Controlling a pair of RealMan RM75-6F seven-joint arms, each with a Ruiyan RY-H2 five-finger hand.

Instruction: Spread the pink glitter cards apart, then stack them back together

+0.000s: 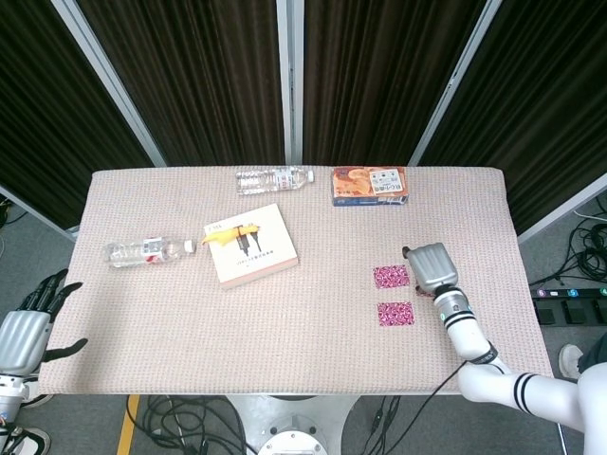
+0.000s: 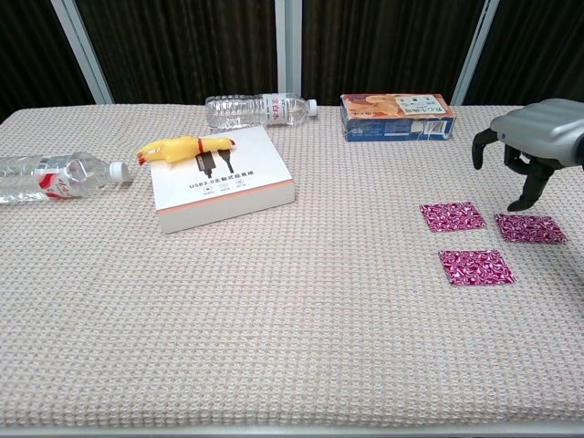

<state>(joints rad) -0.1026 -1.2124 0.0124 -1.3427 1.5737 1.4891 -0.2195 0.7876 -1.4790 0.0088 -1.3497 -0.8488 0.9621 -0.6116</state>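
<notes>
So the three pink glitter cards lie flat and separate on the tablecloth, none touching another, which looks like the spread half of the job is done. Taking the blue snack box as the landmark: all three cards sit well toward the robot from it and a bit to the right, two side by side and the third just in front of the gap between them.

The right hand hovers above the cards, roughly between the box and the rightmost card, fingers curled downward and apart with nothing in them. From the head view it covers most of that rightmost card. My guess is it's raised like that to come down on a card and start the restacking.

The left hand is way off from the box, past the table's near left corner, fingers spread and holding nothing, so it's probably parked out of the way since the cards are all on the right arm's side.
</notes>
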